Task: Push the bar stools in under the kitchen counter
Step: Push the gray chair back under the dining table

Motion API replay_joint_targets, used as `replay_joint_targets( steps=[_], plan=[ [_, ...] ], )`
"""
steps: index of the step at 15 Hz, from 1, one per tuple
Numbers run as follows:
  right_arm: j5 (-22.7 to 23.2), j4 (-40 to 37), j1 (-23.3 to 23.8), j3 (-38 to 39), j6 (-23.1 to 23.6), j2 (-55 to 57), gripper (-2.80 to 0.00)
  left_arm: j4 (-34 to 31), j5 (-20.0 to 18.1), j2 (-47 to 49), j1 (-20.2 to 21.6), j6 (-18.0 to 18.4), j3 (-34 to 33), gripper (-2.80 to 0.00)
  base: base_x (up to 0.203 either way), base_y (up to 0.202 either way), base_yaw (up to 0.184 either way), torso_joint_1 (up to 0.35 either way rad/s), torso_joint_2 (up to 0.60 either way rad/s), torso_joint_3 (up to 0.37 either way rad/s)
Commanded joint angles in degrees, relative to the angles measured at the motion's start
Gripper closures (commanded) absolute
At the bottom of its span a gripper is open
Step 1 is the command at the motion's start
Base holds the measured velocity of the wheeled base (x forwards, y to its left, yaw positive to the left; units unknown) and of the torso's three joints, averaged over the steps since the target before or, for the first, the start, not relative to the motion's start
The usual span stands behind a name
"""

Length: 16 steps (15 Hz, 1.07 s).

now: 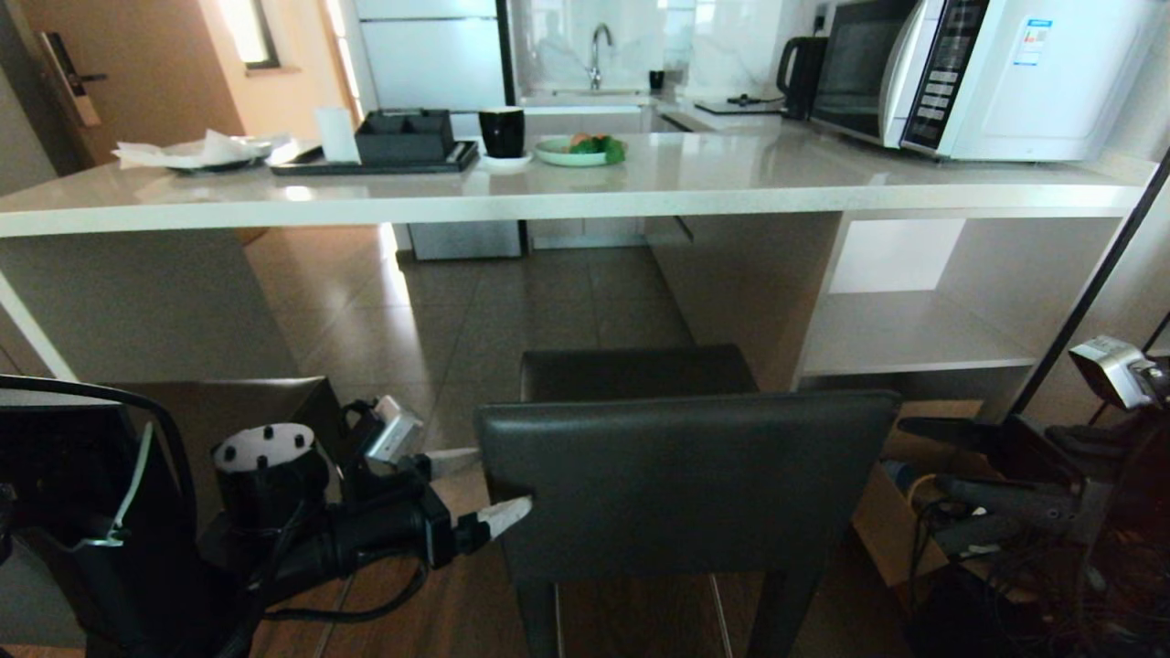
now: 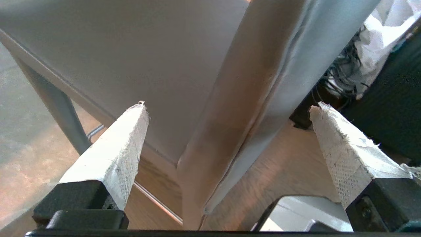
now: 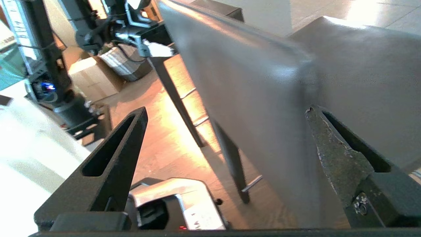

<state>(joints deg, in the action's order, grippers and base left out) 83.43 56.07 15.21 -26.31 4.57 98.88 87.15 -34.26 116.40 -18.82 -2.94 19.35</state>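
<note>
Standing near and centre in the head view: a bar stool (image 1: 686, 475) with a dark grey backrest (image 1: 681, 480) facing the camera, seat reaching away toward the kitchen counter (image 1: 585, 187), still short of its edge and not under it. Showing at the near left, half hidden behind the left arm: the corner of a second stool (image 1: 228, 402). Running across the far side from left to right: the pale glossy countertop, carrying a dark tray (image 1: 375, 163), a black cup (image 1: 502, 132), a green plate of food (image 1: 578, 151) and, at the far right, a white microwave (image 1: 987, 73).

Reaching in from the near left: the left gripper (image 1: 466, 489), white-taped fingers spread wide, one fingertip (image 1: 507, 514) lying just at the left edge of the backrest. Straddling that padded edge (image 2: 230, 108) in the left wrist view, one finger on each side, neither clearly pressing on it.

Hanging at the near right, beside the right edge of the backrest: the right gripper (image 1: 951, 457), dark fingers (image 1: 941, 429) also wide apart. Bracketing the right end of the backrest (image 3: 250, 92) in the right wrist view, clamping nothing; contact not possible to tell.

Lying underneath: wood floor (image 1: 430, 621) near, pale tiles (image 1: 475, 311) beneath the counter.
</note>
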Motion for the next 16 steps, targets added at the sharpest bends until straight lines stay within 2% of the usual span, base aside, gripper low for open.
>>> replay_joint_targets(
  steps=[1,3,8,12,13,16],
  plan=[
    [0.4,2.4,0.4,-1.4,0.0,4.6,-2.8,0.5,-0.2,0.7,0.4,0.0,0.2,-2.8,0.0,0.0,0.0,0.0,0.0,0.0],
    [0.4,5.1,0.6,-1.7,0.2,7.9,-2.8,0.5,-0.3,0.8,0.1,-0.2,1.1,-2.8,0.0,0.0,0.0,0.0,0.0,0.0],
    [0.4,20.7,-0.4,-4.8,1.0,21.4,-2.8,0.5,-0.4,2.5,-2.4,-0.3,4.0,-2.8,0.0,0.0,0.0,0.0,0.0,0.0],
    [0.4,20.8,-4.1,-5.8,0.5,21.7,-2.8,0.5,-0.1,4.4,-2.3,0.3,6.0,-2.8,0.0,0.0,0.0,0.0,0.0,0.0],
    [0.6,20.8,-5.2,-6.6,-0.5,21.9,-2.8,0.5,0.6,4.7,-2.2,0.2,6.6,-2.8,0.0,0.0,0.0,0.0,0.0,0.0],
    [0.9,20.8,-8.6,-8.2,-3.8,21.9,-2.8,0.5,7.0,5.9,-2.6,0.3,6.9,-2.8,0.0,0.0,0.0,0.0,0.0,0.0]
  ],
)
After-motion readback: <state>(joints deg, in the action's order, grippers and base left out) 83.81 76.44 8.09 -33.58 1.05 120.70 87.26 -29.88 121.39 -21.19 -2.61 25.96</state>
